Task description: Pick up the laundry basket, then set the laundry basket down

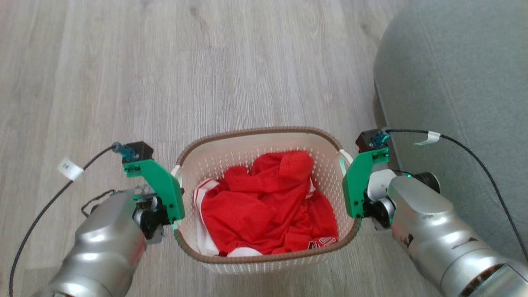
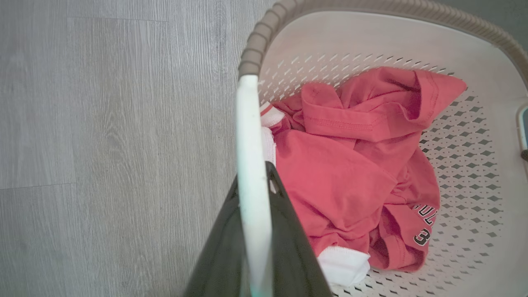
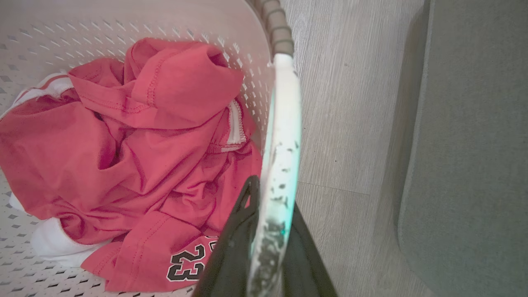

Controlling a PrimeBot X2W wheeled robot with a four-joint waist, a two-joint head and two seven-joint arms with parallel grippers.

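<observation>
laundry basket [image 1: 264, 133] gripped at both side handles.
left gripper [image 2: 252, 177] was clamped on the basket's left handle [image 2: 249, 136], right gripper [image 3: 274, 194] clamped on its right handle [image 3: 284, 107]; red-and-white jersey [image 1: 264, 198] lay inside; grey seat [image 1: 453, 82] stood just right of the basket; whether the basket touched the plank floor [image 1: 123, 62] could not be determined.

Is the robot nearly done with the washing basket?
Done: the left gripper is shut on one white side handle of the cream perforated plastic laundry basket with a brown rim, the right gripper on the other. In hand: the lift, though I cannot tell if it is off the grey wooden floor yet. Left: setting it down and letting go.
</observation>
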